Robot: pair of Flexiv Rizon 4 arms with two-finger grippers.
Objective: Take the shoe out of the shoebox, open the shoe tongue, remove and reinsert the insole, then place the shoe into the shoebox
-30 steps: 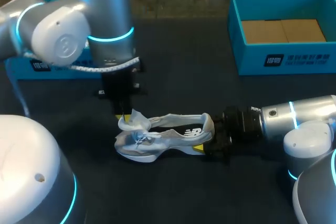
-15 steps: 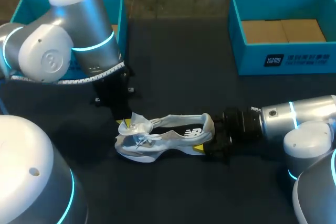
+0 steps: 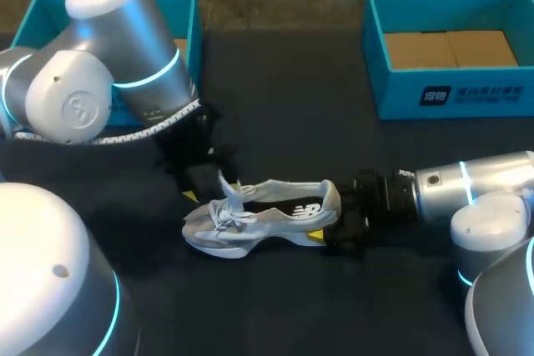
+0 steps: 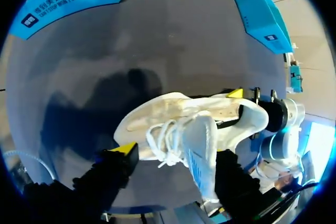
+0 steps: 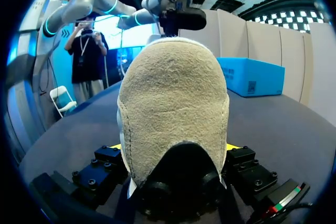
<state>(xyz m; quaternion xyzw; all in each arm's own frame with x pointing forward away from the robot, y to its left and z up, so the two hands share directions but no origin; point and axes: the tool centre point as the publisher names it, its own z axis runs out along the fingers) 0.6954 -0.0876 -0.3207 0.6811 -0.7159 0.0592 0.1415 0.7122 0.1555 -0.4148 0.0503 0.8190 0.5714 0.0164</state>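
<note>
- sneaker (image 3: 267, 218) sits upright on the surface (image 3: 292, 122)
- right claw (image 5: 173, 148) pinches its heel; left claw (image 4: 177, 153) gapes around the tongue (image 4: 202, 150), gripping nothing
- tongue looks soft and light, I'd grab its top edge

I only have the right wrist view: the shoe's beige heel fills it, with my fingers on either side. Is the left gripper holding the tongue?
Observer: No. In the left wrist view the left gripper is open, fingers wide apart, and the white fabric tongue and white laces stand loose between them.
Operator: Is the shoebox free for the shoe?
Observer: Yes. In the head view the open blue cardboard shoebox at the table's far right holds only its brown floor.
</note>
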